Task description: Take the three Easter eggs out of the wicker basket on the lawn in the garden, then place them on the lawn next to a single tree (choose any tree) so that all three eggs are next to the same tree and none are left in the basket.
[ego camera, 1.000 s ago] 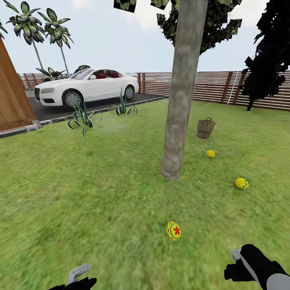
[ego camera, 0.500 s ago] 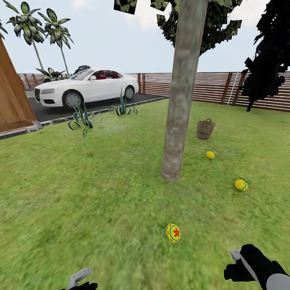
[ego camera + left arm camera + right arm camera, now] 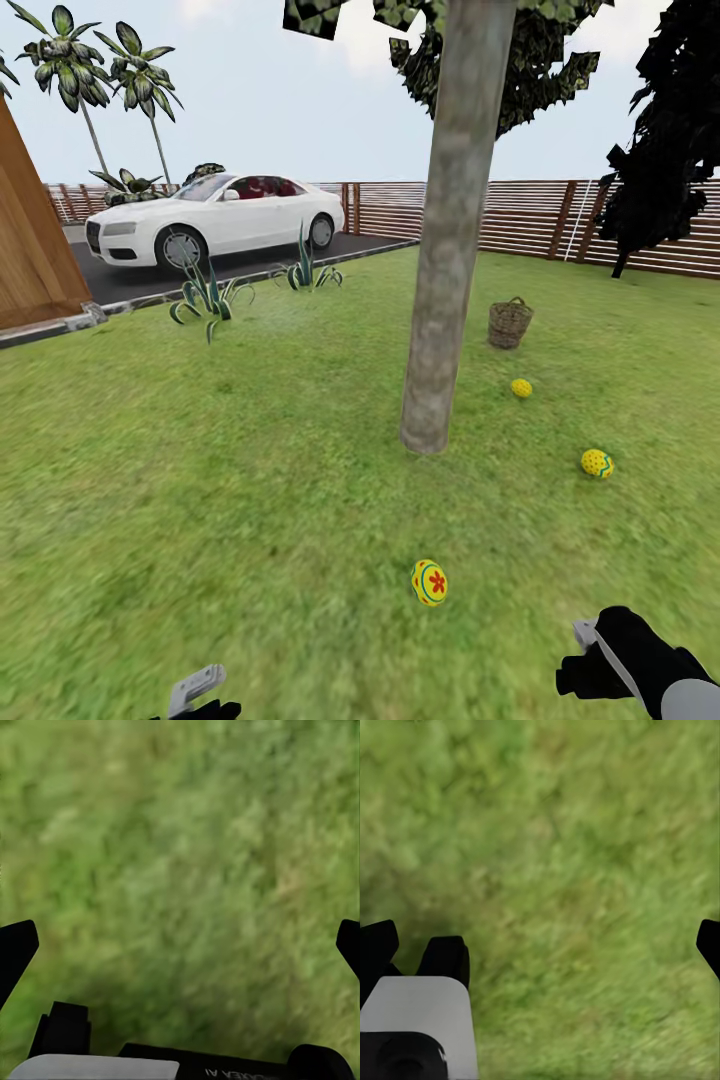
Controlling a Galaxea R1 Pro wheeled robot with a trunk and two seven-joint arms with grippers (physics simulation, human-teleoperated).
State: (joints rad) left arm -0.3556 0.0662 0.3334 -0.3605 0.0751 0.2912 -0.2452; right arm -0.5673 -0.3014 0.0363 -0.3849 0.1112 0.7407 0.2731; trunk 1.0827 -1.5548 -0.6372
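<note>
Three yellow painted eggs lie on the lawn (image 3: 250,480) around a thick grey-brown tree trunk (image 3: 445,260). One with a red flower (image 3: 429,582) is nearest me, one with blue zigzags (image 3: 597,463) is to the right, and a smaller-looking one (image 3: 521,388) is farther back. The wicker basket (image 3: 510,322) stands upright beyond them, its inside hidden. My left gripper (image 3: 196,688) and right gripper (image 3: 588,645) hang low at the picture's bottom edge. Both wrist views show open jaws with nothing between them over bare grass, left gripper (image 3: 180,945) and right gripper (image 3: 540,941).
A white car (image 3: 215,215) is parked on the dark driveway (image 3: 150,272) at back left, with spiky plants (image 3: 207,293) along its kerb. A slatted wooden fence (image 3: 520,215) runs across the back. A black-leaved tree (image 3: 665,140) stands at right, a wooden wall (image 3: 30,250) at far left.
The whole picture has drifted slightly downward, so the camera moved a little. The left gripper has sunk lower at the bottom edge. The eggs and basket keep their places.
</note>
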